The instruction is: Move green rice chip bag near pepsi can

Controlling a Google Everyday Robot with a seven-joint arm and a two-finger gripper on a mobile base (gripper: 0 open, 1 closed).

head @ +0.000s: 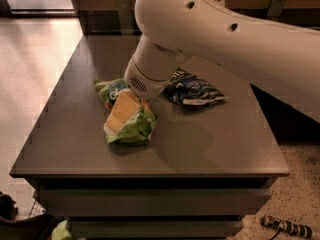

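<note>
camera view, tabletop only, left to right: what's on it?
green rice chip bag → dark navy bag. The gripper is down on the green rice chip bag and overlaps it, so it gets no place of its own in the order. The pepsi can does not show in this view.

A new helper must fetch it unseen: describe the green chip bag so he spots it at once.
On the dark grey table, look left of centre, directly under the white arm's end effector. The green rice chip bag lies there. It is crinkled and lime green, unlike the dark navy bag beside it.
</note>
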